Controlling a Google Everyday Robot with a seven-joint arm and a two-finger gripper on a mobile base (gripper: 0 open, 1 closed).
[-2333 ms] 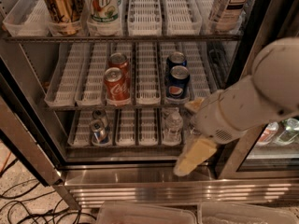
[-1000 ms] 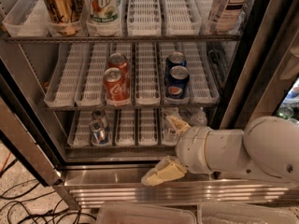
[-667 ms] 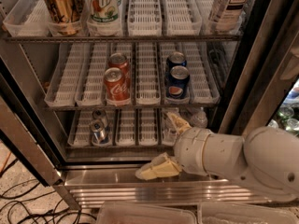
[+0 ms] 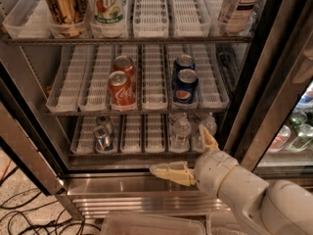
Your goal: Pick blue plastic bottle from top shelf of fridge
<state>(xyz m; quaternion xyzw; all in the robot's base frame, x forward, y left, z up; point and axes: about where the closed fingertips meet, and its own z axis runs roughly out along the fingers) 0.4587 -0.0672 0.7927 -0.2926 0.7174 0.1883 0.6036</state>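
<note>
The blue plastic bottle (image 4: 238,8) stands at the right end of the top shelf (image 4: 146,40) of the fridge (image 4: 274,82). It holds brown tea and has a white-and-dark "TEA" label; its cap is cut off by the frame's top edge. My gripper (image 4: 179,150) is low, in front of the bottom rack and the steel sill, far below the bottle. It is open and empty: one cream finger (image 4: 168,172) points left and the other (image 4: 208,137) points up.
A gold can (image 4: 62,6) and a 7UP bottle (image 4: 107,6) share the top shelf. Red cola cans (image 4: 121,84) and blue cans (image 4: 185,81) fill the middle rack. Silver cans (image 4: 101,131) and small water bottles (image 4: 181,131) sit on the bottom rack. A neighbouring glass unit (image 4: 293,131) is at right.
My arm has dropped from beside the right door frame to low in front of the sill. The gripper has moved left along the sill. Nothing on the shelves has moved.
</note>
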